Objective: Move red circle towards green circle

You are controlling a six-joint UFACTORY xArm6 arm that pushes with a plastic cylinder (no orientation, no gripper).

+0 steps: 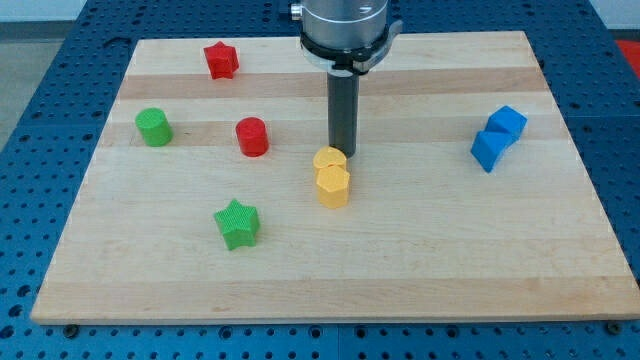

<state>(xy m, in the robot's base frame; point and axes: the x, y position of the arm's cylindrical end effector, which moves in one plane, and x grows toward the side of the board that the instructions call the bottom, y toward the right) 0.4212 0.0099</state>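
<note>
The red circle [252, 136] stands on the wooden board left of centre. The green circle [154, 127] stands further to the view's left, near the board's left edge, at about the same height in the view. My tip [344, 153] is to the right of the red circle, apart from it, and just behind the upper of two yellow blocks [329, 159].
A second yellow block [333, 186] touches the first one from below. A red star [221, 60] lies at the top left. A green star [237, 223] lies lower left. Two blue blocks [506, 123] [488, 150] sit at the right. The board [420, 260] lies on a blue perforated table.
</note>
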